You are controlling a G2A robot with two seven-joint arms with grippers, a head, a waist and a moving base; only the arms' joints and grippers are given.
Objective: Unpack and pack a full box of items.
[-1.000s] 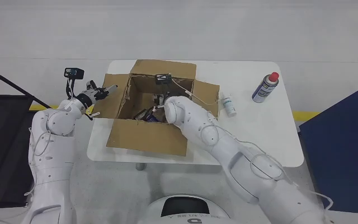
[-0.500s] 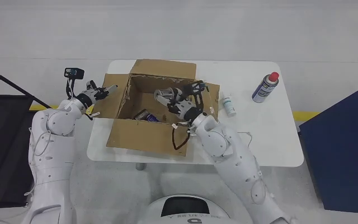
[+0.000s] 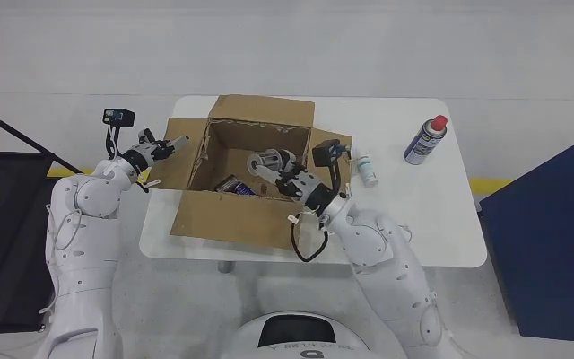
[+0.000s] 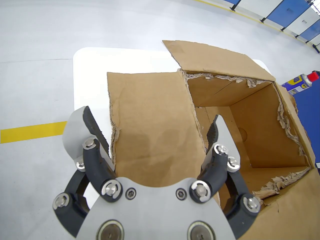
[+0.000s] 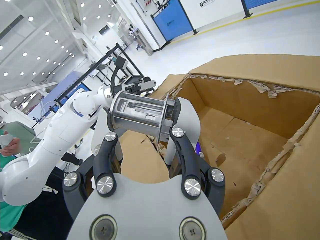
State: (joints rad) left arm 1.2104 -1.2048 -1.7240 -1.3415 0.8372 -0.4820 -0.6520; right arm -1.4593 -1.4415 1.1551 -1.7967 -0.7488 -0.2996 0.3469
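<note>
Right fingers point(image 5: 187, 118) are clamped on a metal cylinder point(image 5: 135, 113), one pad at each end. The right gripper point(image 5: 143, 112) holds it sideways above the open box point(image 3: 238, 223), over the middle of the cavity. Left fingers point(image 4: 75, 123) are spread wide with nothing between them. The left gripper point(image 4: 151, 116) hangs at the outer edge of the box's left flap; whether it touches the cardboard can't be told.

- Tabletop point(image 3: 421, 215): white, rounded corners.
- Box: cardboard, four flaps folded out, rims torn and ragged, on the left half of the tabletop.
- Spray can point(image 3: 424, 140): blue body, red cap, near the far right corner, well apart from the box.
- Small white bottle point(image 3: 365, 168): just beside the box's right flap.
- Dark item point(image 3: 235, 186): in the box against the near wall, possibly blue-labelled, too small to identify.

Judged stage: unpacking, with two things out, one in the air and at least one still inside.

Risks:
- The cylinder is smooth metal gripped end to end. A quick swing could pivot it between the pads and drop it onto the dark item.
- A low exit could snag the flanged end on the ragged right rim or flap.
- Nothing visibly pins the box, so a snag would drag it toward the bottle.
- Set down on its side, the cylinder may roll.
</note>
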